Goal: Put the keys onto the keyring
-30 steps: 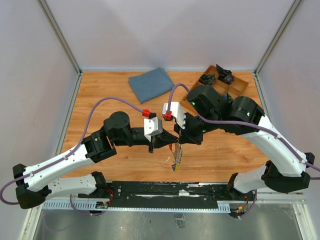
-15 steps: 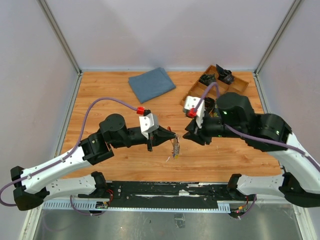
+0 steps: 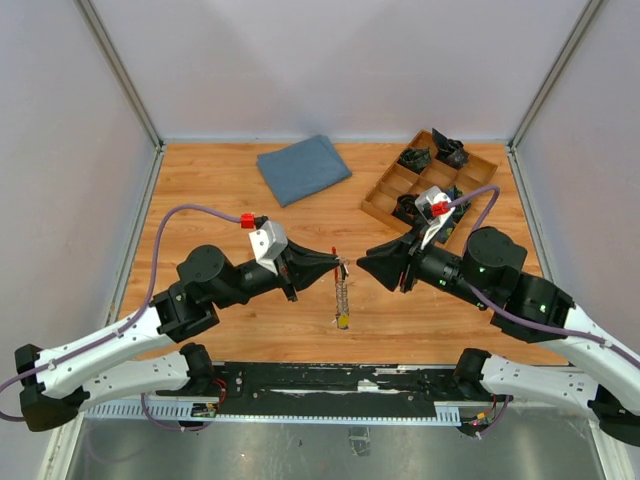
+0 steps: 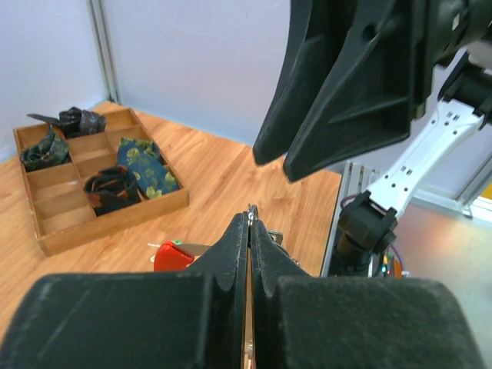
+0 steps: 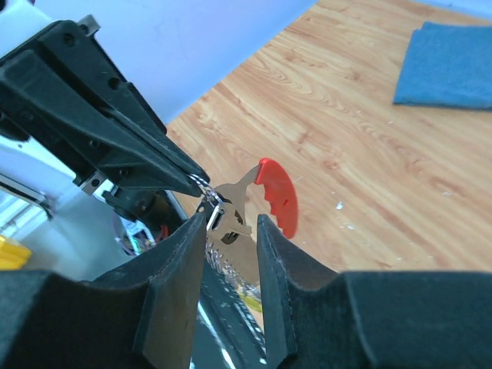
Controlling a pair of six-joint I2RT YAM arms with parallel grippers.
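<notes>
My left gripper (image 3: 338, 264) is shut on a thin silver wire ring, and the keys (image 3: 343, 300) hang from it in a bunch above the table, with a yellow end lowest. In the right wrist view the keys (image 5: 234, 223) fan out below the left fingers (image 5: 146, 154), and the red curved keyring (image 5: 278, 196) sticks up from the bunch on a metal stem. My right gripper (image 3: 363, 268) is open and empty, a short gap to the right of the bunch. In the left wrist view the left gripper (image 4: 250, 219) shows shut, with the red keyring (image 4: 173, 256) partly hidden beside it.
A blue cloth (image 3: 303, 167) lies at the back of the table. A wooden compartment tray (image 3: 381, 190) with dark items stands at the back right; it also shows in the left wrist view (image 4: 115, 223). The rail runs along the near edge.
My right gripper has risen a little and now stands open. My left gripper has shifted a little and still holds the hanging bunch.
</notes>
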